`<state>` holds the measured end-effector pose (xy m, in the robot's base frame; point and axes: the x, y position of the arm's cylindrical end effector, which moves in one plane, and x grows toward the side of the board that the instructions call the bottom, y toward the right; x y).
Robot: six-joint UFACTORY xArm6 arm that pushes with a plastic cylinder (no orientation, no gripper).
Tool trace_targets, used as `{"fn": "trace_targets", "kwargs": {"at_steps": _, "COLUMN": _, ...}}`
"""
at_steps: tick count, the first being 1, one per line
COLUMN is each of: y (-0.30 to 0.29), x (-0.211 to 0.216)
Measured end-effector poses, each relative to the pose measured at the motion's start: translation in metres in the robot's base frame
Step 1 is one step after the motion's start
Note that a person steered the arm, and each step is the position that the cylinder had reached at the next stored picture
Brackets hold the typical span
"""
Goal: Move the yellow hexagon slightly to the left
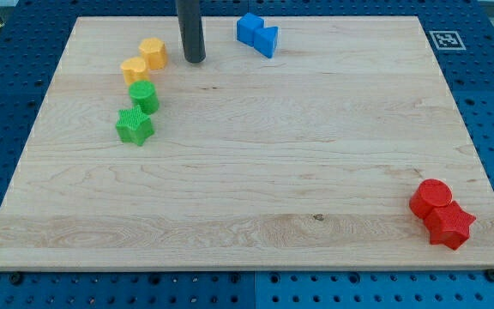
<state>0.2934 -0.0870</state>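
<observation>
Two yellow blocks sit at the view's upper left. The upper one (153, 52) looks like the yellow hexagon; the other yellow block (135, 69) touches it at its lower left, shape unclear. My tip (195, 60) rests on the board just to the right of the upper yellow block, with a small gap between them. The dark rod rises from it out of the view's top.
A green cylinder (144, 97) and a green star (135, 126) lie just below the yellow blocks. Two blue blocks (256, 33) sit at the top centre, right of my tip. A red cylinder (432, 197) and a red star (449, 225) sit at the lower right. The wooden board (256, 163) is edged by blue pegboard.
</observation>
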Motion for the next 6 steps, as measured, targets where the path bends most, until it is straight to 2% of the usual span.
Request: {"fn": "trace_targets", "kwargs": {"at_steps": 6, "y": -0.033, "x": -0.005}}
